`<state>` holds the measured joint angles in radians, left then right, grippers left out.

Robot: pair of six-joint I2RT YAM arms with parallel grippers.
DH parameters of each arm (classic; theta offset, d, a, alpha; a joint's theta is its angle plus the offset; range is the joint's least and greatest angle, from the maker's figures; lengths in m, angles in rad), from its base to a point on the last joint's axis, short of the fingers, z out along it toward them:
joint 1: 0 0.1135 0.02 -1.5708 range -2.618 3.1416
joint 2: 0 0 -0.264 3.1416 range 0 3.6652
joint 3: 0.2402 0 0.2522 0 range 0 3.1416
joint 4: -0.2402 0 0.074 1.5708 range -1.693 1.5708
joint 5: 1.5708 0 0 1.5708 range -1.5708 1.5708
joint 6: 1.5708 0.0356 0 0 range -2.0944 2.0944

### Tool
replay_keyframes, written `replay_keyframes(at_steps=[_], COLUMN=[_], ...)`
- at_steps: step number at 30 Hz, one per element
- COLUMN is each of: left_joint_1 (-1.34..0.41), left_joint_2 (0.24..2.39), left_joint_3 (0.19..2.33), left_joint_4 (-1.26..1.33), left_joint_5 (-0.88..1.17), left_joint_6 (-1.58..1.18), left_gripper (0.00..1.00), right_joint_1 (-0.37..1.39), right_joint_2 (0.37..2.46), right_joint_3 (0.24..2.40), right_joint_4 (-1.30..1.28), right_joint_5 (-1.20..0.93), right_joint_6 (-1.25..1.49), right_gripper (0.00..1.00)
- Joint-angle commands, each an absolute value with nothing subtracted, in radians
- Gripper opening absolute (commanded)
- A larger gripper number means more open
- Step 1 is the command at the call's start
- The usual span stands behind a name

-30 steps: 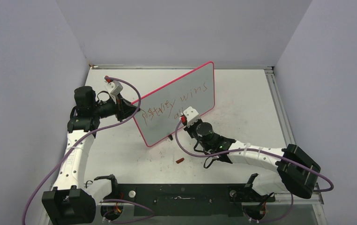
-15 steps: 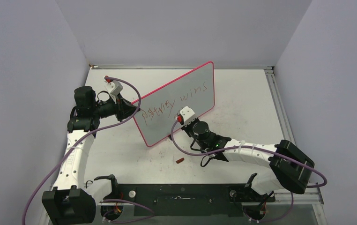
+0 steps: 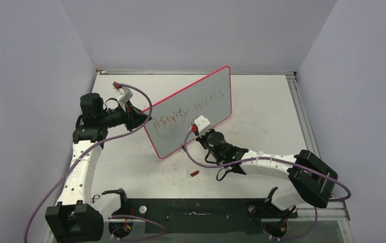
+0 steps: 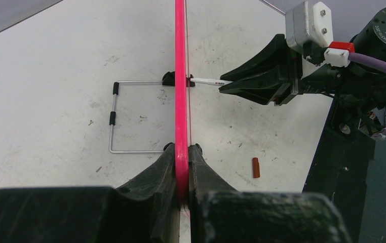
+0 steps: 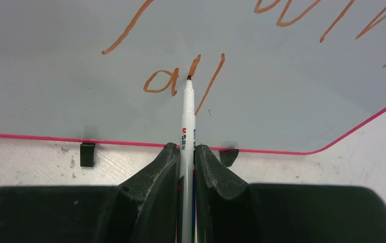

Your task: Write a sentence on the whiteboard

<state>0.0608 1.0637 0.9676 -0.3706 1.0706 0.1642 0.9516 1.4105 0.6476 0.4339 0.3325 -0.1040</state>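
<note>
Now, left gripper: clamped tight on my whiteboard rim
Right gripper: pinching the marker — tip touching the sentence at "all"

On whiteboard: "wins", "all"; on marker barrel: "M&G".

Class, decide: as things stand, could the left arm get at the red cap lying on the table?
Probably not: the left gripper is shut on the whiteboard, so it is not free; the red cap itself lies unobstructed.
</note>
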Motion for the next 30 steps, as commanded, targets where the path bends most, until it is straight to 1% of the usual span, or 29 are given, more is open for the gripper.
replay_keyframes(at_steps=[1, 14, 30], left_joint_1=[0.063, 0.063, 0.063], left_joint_2=[1.049, 1.050, 1.046], left_joint_3=[0.975, 0.975, 0.976], left_joint_4=[-0.385, -0.384, -0.384], left_joint_5=[1.094, 1.095, 1.093], left_joint_6=[0.212, 0.212, 0.212], left_gripper=[0.00, 0.00, 0.00], right_joint_1=[0.949, 0.946, 0.943], right_joint_2=[1.450, 1.476, 1.377], right_joint_3=[0.635, 0.624, 0.618], right_joint_4=[0.488, 0.491, 0.470], right_joint_5=[0.322, 0.321, 0.387], right_joint_6=[-0.073, -0.058, -0.088], right_gripper=[0.05, 0.05, 0.05])
